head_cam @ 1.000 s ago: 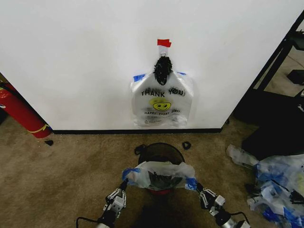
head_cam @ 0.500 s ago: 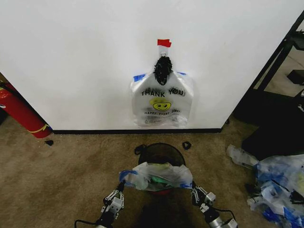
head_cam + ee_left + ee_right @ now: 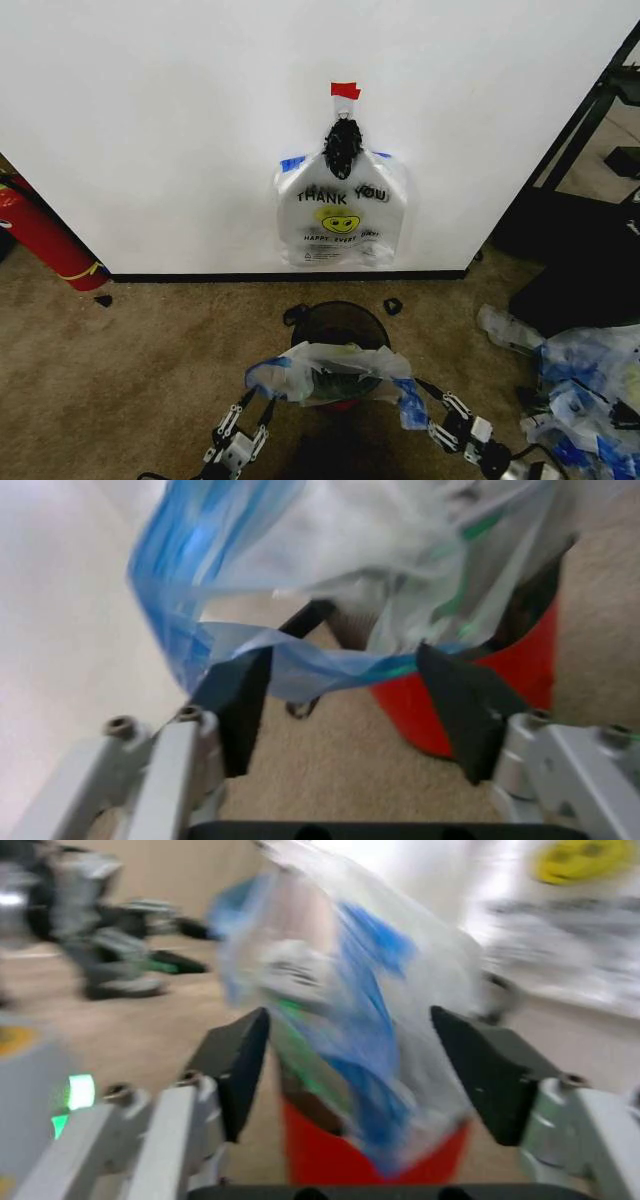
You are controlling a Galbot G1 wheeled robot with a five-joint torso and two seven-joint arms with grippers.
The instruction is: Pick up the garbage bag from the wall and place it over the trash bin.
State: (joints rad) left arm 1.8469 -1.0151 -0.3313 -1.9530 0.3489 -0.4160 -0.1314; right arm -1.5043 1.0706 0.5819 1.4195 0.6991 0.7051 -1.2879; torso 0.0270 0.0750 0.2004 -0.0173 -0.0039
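Carpet nearest: left gripper (image 3: 240, 438) and right gripper (image 3: 447, 418) stand spread and released beside the bag (image 3: 325, 368), draped over the bin (image 3: 338, 323), apparently to line it; beyond, wall (image 3: 160, 120).

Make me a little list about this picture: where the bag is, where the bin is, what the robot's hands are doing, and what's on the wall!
bag: the garbage bag is draped across the near rim of the trash bin, not pulled down over it
bin: black mesh with a red base, standing on the carpet in front of the wall
left gripper: open, below the bag's left blue handle
right gripper: open, beside the bag's right blue handle
on the wall: bundle of bags hanging under a black knot
beside: fire extinguisher at left, heap of plastic at right
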